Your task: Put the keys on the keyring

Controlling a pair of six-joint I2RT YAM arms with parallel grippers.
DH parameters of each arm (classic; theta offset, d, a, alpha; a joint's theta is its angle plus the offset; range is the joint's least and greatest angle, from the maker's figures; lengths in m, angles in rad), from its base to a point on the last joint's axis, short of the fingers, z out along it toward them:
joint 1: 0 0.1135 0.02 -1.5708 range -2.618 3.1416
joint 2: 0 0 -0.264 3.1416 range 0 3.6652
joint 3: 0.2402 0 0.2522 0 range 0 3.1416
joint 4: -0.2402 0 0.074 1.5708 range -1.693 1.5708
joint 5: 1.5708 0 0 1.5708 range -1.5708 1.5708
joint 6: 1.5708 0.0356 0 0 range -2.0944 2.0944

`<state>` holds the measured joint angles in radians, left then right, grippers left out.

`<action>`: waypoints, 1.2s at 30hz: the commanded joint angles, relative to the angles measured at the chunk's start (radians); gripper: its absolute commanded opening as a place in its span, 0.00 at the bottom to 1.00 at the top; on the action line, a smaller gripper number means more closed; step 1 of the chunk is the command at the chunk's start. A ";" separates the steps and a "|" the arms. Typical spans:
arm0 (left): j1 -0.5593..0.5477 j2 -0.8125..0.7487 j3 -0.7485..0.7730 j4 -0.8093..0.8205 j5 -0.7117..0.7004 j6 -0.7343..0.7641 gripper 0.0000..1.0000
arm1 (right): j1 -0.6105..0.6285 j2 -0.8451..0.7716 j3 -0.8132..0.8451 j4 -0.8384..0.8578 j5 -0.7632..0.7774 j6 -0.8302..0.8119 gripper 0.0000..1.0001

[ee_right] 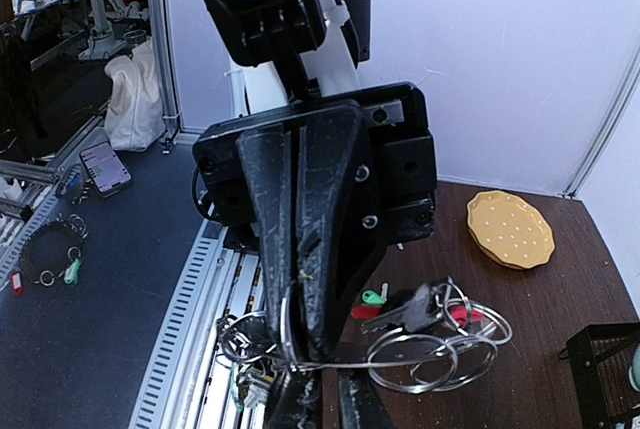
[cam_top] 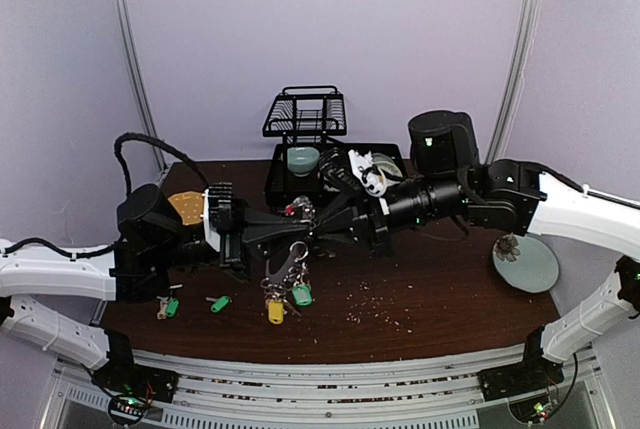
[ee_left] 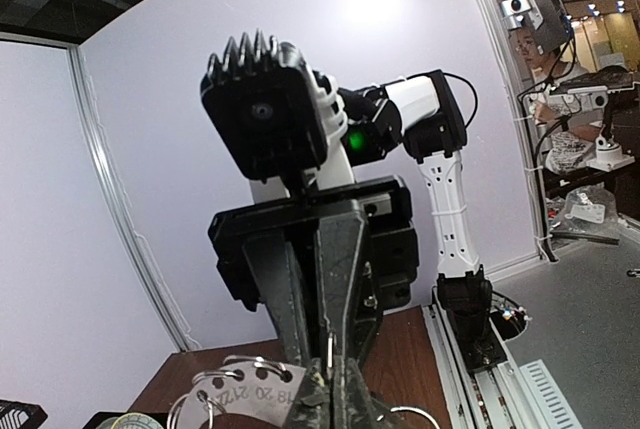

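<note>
L tool [ee_left: 328,401], R tool [ee_right: 320,404] both grip keyring [cam_top: 287,279].

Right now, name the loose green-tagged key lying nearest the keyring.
The green-tagged key just left of the keyring; the other loose key lies farther left.

From above, the top of the keyring [cam_top: 288,274] shows above the two meeting hands. The left hand [ee_left: 327,407] and right hand [ee_right: 322,407] each lose their fingertips at the lower picture edge; the right's grip on the keyring is visible.
</note>
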<state>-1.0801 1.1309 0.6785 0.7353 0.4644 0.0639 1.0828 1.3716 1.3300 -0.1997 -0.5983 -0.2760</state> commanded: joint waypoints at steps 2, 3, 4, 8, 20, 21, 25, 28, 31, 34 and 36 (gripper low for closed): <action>-0.015 -0.015 -0.005 0.115 -0.036 -0.004 0.00 | 0.012 -0.031 -0.042 0.050 0.042 0.013 0.18; -0.017 -0.025 -0.004 0.091 -0.050 0.012 0.00 | 0.006 -0.051 -0.056 0.045 0.057 0.010 0.22; -0.016 -0.032 -0.004 0.073 -0.064 0.021 0.00 | 0.000 -0.069 -0.065 0.036 0.071 0.006 0.27; -0.016 -0.047 -0.010 0.047 -0.084 0.030 0.00 | -0.018 -0.125 -0.071 0.013 0.106 -0.004 0.34; -0.015 -0.047 -0.002 0.023 -0.098 0.043 0.00 | 0.042 -0.077 -0.029 0.124 0.078 0.028 0.26; -0.016 -0.046 -0.001 0.021 -0.095 0.044 0.00 | 0.042 -0.072 -0.029 0.128 0.089 0.025 0.25; -0.017 -0.044 0.003 0.014 -0.089 0.050 0.00 | 0.043 -0.047 -0.024 0.143 0.122 0.035 0.25; -0.017 -0.049 0.000 0.012 -0.089 0.054 0.00 | 0.042 -0.037 -0.019 0.139 0.121 0.043 0.22; -0.015 -0.053 -0.003 0.009 -0.092 0.054 0.00 | 0.028 -0.049 -0.027 0.153 0.135 0.066 0.23; -0.016 -0.054 -0.004 0.007 -0.091 0.058 0.00 | 0.005 -0.064 -0.043 0.186 0.130 0.098 0.24; -0.015 -0.054 -0.002 0.006 -0.090 0.060 0.00 | 0.004 -0.061 -0.043 0.192 0.117 0.097 0.24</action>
<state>-1.0893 1.0908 0.6716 0.7017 0.3531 0.1078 1.1049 1.3094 1.2858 -0.0822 -0.4866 -0.2146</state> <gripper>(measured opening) 0.006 0.240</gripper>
